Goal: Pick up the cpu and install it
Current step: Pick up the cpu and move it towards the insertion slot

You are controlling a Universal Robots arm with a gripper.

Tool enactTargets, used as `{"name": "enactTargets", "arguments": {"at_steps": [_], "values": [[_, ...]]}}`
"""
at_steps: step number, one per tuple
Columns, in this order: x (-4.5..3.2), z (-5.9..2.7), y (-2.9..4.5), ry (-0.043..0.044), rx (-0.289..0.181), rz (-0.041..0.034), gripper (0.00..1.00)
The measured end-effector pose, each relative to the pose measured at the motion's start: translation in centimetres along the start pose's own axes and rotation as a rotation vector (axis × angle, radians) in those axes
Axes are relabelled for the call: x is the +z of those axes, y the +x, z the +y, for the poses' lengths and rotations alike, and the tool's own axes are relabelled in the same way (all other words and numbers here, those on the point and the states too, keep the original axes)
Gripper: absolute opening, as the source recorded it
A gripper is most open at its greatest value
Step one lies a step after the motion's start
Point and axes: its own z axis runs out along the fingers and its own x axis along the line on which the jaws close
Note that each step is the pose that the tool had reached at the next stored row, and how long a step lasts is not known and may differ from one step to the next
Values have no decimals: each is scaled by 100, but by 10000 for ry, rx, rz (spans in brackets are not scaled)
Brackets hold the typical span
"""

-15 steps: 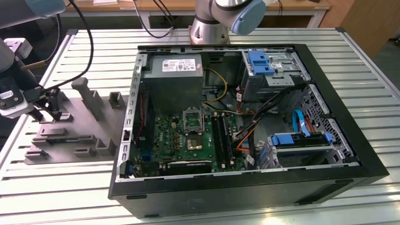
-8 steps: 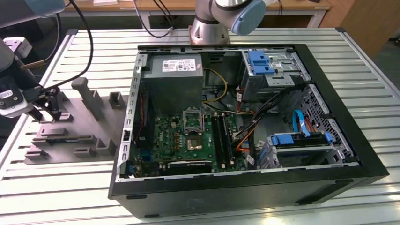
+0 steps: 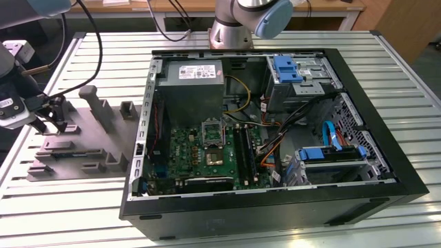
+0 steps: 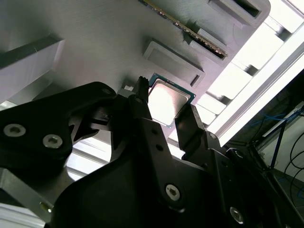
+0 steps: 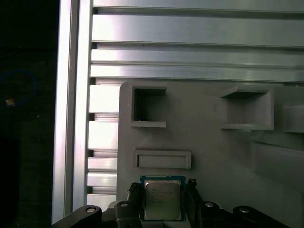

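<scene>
Gripper [image 5: 163, 186] is clasping the cpu [image 5: 162, 202] by opposite edges on the grey fixture tray [image 5: 209, 156]. A raised block [image 5: 163, 160] is crowding just beside it, and the open computer case [image 3: 276, 129] is sitting well apart.

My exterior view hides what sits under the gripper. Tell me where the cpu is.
Observer: The cpu lies flat on the grey tray, right under the gripper; both wrist views show it.
Operator: Report which face is up.
Observer: Its silvery metal top faces up, seen in the second wrist view.
Operator: Name its nearest neighbour.
Observer: A low rectangular block on the tray, just clear of the cpu, in the first wrist view.
</scene>
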Motion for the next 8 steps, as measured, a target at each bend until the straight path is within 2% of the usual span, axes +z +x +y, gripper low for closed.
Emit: {"name": "enactTargets", "arguments": {"at_steps": [8], "values": [[-22, 1, 0, 0, 0, 0, 47]]}}
